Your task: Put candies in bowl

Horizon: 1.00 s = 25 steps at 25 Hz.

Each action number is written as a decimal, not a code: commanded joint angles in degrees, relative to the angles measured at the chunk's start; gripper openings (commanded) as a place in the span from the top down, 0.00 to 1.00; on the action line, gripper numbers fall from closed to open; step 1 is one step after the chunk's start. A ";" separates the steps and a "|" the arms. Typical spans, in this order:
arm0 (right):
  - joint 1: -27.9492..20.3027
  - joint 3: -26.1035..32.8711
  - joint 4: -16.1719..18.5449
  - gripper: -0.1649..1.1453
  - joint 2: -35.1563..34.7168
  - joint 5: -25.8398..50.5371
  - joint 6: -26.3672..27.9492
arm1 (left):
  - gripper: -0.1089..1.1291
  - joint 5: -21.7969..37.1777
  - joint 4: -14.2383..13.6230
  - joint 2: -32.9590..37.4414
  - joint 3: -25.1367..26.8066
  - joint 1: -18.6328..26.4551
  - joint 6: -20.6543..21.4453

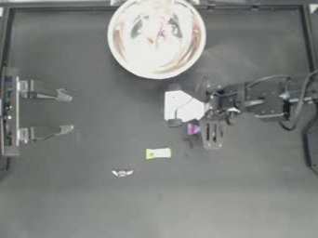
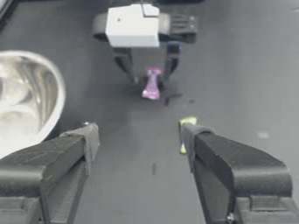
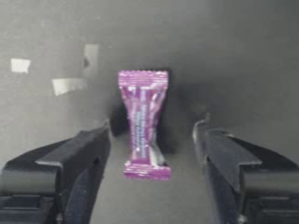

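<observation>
The bowl [image 1: 127,56] stands at the table's far middle, its rim [image 2: 55,94] also showing in the left wrist view; small reddish bits show inside it. A purple candy [image 1: 193,128] [image 3: 142,118] [image 2: 152,83] lies on the table between the jaws of my right gripper [image 1: 194,126] [image 3: 152,127] [image 2: 151,78], which is open and not touching it. Nearer the front lie a yellow-green candy [image 1: 158,153] [image 2: 187,120] and a whitish twisted candy [image 1: 122,173]. My left gripper [image 1: 65,111] [image 2: 139,131] is parked open at the left with nothing in it.
The right arm [image 1: 273,104] stretches in from the right edge with cables looping above it. A few pale tape patches [image 3: 69,85] are stuck on the table beyond the purple candy. A raised border [image 1: 5,42] runs round the table.
</observation>
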<state>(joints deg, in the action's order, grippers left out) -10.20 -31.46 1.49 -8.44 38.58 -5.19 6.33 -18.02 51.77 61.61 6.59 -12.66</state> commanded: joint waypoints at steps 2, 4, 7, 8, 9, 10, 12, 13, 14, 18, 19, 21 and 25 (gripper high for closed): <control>0.09 1.32 0.35 0.32 -0.18 -0.44 0.18 | 0.17 -0.18 0.62 -0.18 -0.62 0.09 -0.18; 0.09 1.32 0.26 0.43 -0.44 -0.53 0.26 | 0.17 -0.18 0.79 -0.18 -0.70 0.09 -0.09; 0.18 1.32 0.09 0.61 0.26 -0.62 0.35 | 0.17 -0.18 0.88 -0.26 -0.70 0.00 -0.09; 0.18 1.32 0.09 0.65 0.88 -0.88 0.44 | 0.17 -0.18 0.79 -0.26 -0.70 0.09 -0.09; 0.18 1.14 0.00 0.66 1.76 -1.23 0.44 | 0.17 -0.18 0.79 -0.26 -0.62 0.09 -0.09; 0.18 0.88 0.00 0.66 3.08 -1.93 0.44 | 0.17 -0.18 0.79 -0.18 -0.70 0.00 -0.09; 0.18 0.35 0.09 0.66 5.63 -3.78 0.44 | 0.17 -0.18 0.79 -0.26 -0.62 0.00 -0.09; 0.09 0.09 0.18 0.66 7.03 -5.01 0.44 | 0.17 -0.18 0.79 -0.18 -0.53 0.00 -0.09; -0.26 -0.26 0.00 0.66 8.53 -6.50 0.44 | 0.17 -0.18 0.79 -0.26 -0.44 0.09 -0.09; -2.72 -1.76 0.26 0.66 13.89 -13.27 0.09 | 0.17 -0.18 0.88 -0.18 -0.18 0.09 -0.18; -3.69 -2.11 0.26 0.66 15.03 -15.12 -0.18 | 0.17 -0.18 0.79 -0.18 -0.09 0.09 -0.09; -6.33 -2.46 0.09 0.66 16.79 -19.34 -0.35 | 0.17 -0.26 0.79 -0.26 -0.09 0.09 -0.09; -11.51 -2.02 0.79 0.66 18.02 -26.63 -0.88 | 0.17 -0.35 0.88 -0.18 0.18 0.09 -0.09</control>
<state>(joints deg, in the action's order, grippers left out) -20.04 -34.54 1.85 7.91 14.50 -5.98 6.42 -17.31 51.68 62.31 6.59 -12.74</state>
